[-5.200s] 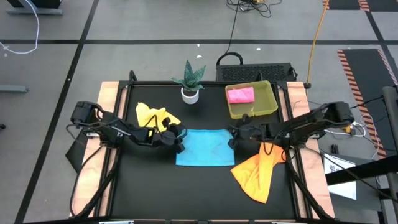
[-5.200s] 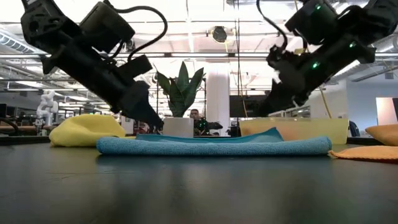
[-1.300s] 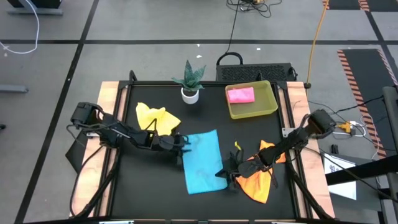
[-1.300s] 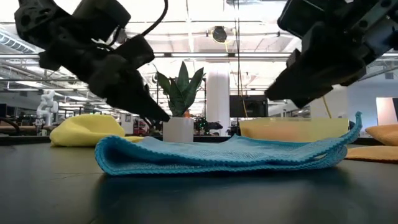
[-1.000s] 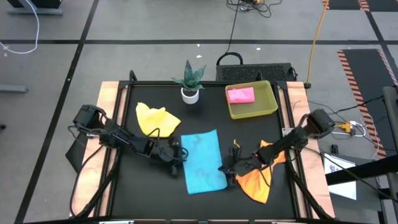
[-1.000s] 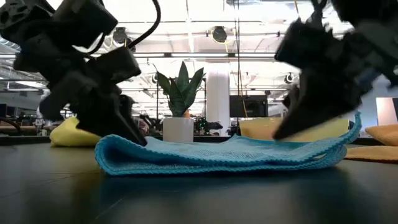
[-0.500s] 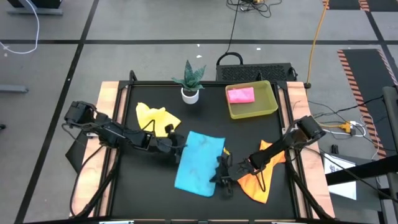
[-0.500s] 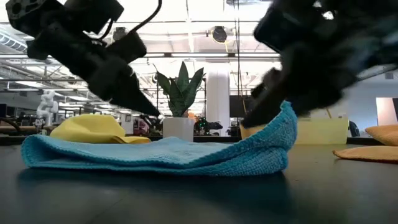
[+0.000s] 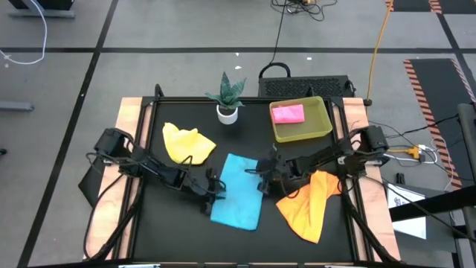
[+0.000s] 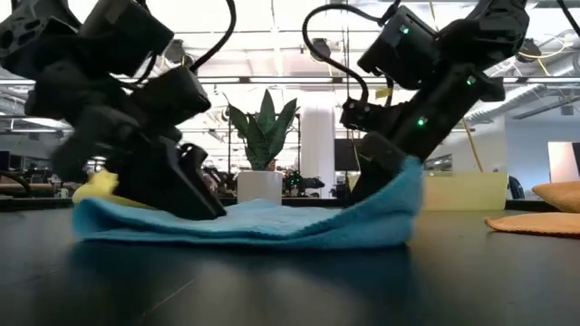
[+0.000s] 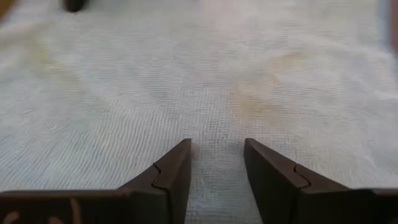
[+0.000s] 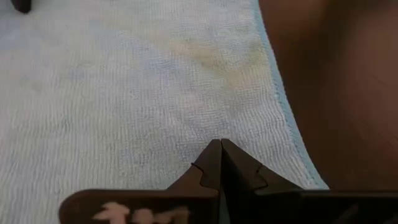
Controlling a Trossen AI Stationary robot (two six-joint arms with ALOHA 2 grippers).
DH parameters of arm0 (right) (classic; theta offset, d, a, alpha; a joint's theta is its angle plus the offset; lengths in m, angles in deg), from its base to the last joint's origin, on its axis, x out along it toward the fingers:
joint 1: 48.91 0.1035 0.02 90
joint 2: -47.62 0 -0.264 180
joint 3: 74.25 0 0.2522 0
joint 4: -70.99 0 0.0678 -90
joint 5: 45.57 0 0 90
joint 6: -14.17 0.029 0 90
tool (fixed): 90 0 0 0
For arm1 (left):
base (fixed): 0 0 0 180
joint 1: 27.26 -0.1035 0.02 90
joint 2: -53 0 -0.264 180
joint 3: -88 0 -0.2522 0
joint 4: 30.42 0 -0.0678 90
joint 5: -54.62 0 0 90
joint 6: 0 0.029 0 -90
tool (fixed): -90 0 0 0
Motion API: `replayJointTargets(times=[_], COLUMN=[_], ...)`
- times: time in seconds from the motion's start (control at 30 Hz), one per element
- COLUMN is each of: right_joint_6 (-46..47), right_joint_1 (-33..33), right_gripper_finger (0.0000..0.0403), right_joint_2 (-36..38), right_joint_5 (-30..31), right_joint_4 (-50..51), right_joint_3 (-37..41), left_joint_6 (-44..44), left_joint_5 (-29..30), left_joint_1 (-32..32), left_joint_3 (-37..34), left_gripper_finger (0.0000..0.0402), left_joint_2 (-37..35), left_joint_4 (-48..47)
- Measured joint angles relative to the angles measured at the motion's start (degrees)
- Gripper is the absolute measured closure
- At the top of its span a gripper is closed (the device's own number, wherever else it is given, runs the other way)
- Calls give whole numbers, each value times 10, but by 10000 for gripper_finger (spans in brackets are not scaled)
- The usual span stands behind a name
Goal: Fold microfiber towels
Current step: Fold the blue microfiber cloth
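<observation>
While both arms work over a black table seen from above, the light blue towel [image 9: 238,190] lies just below the centre of the frame, folded into a narrow, slightly tilted strip. At the towel's left edge sits the left gripper [image 9: 211,189], its fingers [image 11: 169,178] spread a little with cloth showing between them; no firm pinch is visible. At the towel's upper right edge, the right gripper [image 9: 265,172] has its fingers [image 12: 219,163] pressed together, pinching the towel's edge and lifting that side off the table.

Around it, the yellow towel [image 9: 186,141] lies crumpled to the upper left and the orange towel [image 9: 309,202] to the lower right. The pink towel [image 9: 288,113] rests folded in the yellow-green tray [image 9: 321,123] at upper right, beside a potted plant [image 9: 227,97].

To fold well, the raised edge likely needs carrying across level while the left side stays anchored, so the edges meet squarely.
</observation>
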Motion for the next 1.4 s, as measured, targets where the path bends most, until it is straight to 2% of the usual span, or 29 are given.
replayJointTargets(times=[0.13,0.23,0.33,0.4,0.47,0.57,0.63,0.73,0.87,0.93,1.03,1.13,1.23,1.33,1.4], right_joint_6=[103,229,270,250,213,141,103,71,51,50,86,166,242,266,258], right_joint_1=[29,83,151,186,207,211,199,164,106,81,62,74,110,150,173], right_gripper_finger=[403,403,403,403,403,403,403,403,403,403,403,403,403,403,403], right_joint_2=[1,1,1,8,20,40,39,27,-6,-19,-21,-15,-15,-15,-8], right_joint_5=[34,37,18,9,1,10,10,-2,-52,-53,15,81,109,109,111], right_joint_4=[37,32,-20,-58,-110,-172,-172,-168,-170,-150,-115,-63,-46,-61,-74], right_joint_3=[11,20,21,23,26,22,22,24,23,23,22,22,22,22,23], left_joint_6=[46,97,127,124,102,69,49,25,-8,-13,-7,20,71,120,130], left_joint_5=[87,155,176,156,112,19,-22,-36,-31,-4,79,186,280,291,254], left_joint_1=[-22,-39,-52,-54,-49,-30,-11,23,58,67,63,45,22,8,7], left_joint_3=[0,0,0,0,0,0,0,-1,0,-1,0,-1,-1,0,0], left_gripper_finger=[250,250,250,250,250,250,250,250,250,250,250,250,250,250,250], left_joint_2=[-10,-36,-70,-94,-112,-116,-107,-87,-65,-55,-49,-49,-64,-87,-106], left_joint_4=[-8,-5,-9,-8,-7,-3,-5,-52,-92,-100,-110,-119,-110,-82,-64])
